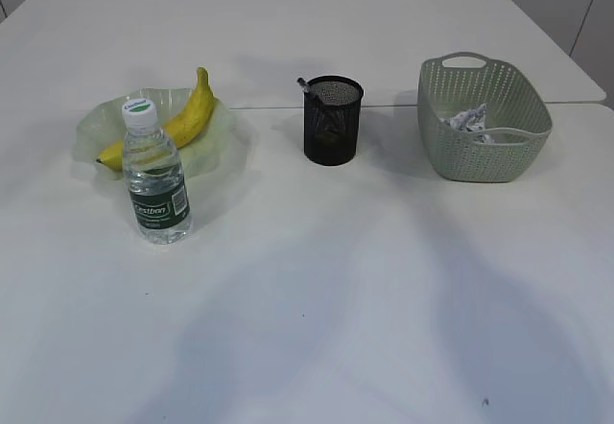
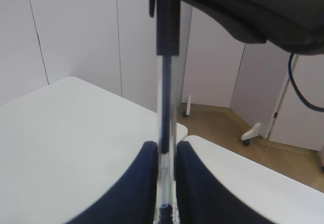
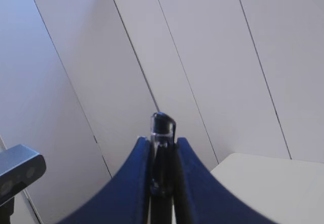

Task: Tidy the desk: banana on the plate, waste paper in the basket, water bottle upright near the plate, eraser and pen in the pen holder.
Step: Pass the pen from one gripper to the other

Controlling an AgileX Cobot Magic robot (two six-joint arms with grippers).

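Yellow banana (image 1: 187,117): lying across the pale green wavy plate (image 1: 96,131), tip pointing to 1 o'clock.
Clear plastic water bottle (image 1: 156,179): standing upright at the plate's 6 o'clock, just beside its rim.
Black mesh pen holder (image 1: 333,122): sitting on the white table (image 1: 336,299) at 3 o'clock from the plate.
Dark pen (image 1: 305,85): leaning out of the holder at its 10 o'clock rim.
Crumpled white paper (image 1: 470,119): lying inside the grey-green woven basket (image 1: 480,170), at 3 o'clock from the holder.
Eraser: not discernible.
Left gripper (image 2: 165,145): fingers pressing together on a slim clear-and-dark rod (image 2: 165,82) rising to 12 o'clock.
Right gripper (image 3: 163,142): fingers pinching a dark clip-topped stick (image 3: 163,123).
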